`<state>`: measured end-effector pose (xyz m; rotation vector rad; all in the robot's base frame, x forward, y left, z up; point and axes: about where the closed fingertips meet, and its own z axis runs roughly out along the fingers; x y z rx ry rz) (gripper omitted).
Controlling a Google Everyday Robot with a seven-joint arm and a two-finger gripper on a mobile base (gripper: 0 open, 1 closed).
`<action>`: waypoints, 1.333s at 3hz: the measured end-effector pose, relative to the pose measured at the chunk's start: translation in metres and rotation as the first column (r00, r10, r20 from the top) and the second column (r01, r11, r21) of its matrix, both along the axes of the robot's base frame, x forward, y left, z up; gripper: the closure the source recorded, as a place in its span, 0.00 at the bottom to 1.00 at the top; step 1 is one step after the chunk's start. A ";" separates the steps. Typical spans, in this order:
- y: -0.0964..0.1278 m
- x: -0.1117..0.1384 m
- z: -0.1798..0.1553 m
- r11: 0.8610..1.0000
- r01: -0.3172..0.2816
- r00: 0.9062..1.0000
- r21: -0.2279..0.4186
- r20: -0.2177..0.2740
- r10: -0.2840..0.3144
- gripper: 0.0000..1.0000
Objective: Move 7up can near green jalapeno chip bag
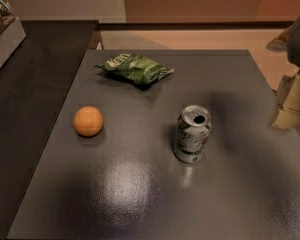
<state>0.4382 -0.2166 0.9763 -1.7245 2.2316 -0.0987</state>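
Small silver-white aluminium 7up can (192,134), green-banded, was recorded upright on the dark grey table (140,199), well apart from the crumpled dark green jalapeno chip bag (135,68), presumably not yet carried, the pale gripper (291,101) being held off at the right edge, its jaws open.

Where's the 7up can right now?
In the camera view the 7up can stands right of centre on the table, nearer than the green jalapeno chip bag, right of the orange ball; the gripper is at the right edge.
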 end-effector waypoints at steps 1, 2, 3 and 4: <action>0.001 0.001 0.002 1.000 -0.010 1.000 0.004 0.008 0.010 0.00; 0.009 0.002 -0.001 0.996 -0.068 0.998 0.050 0.005 0.067 0.00; 0.027 0.001 -0.008 0.977 -0.155 0.988 0.147 -0.003 0.157 0.00; 0.052 -0.006 -0.017 0.933 -0.240 0.968 0.267 -0.001 0.249 0.00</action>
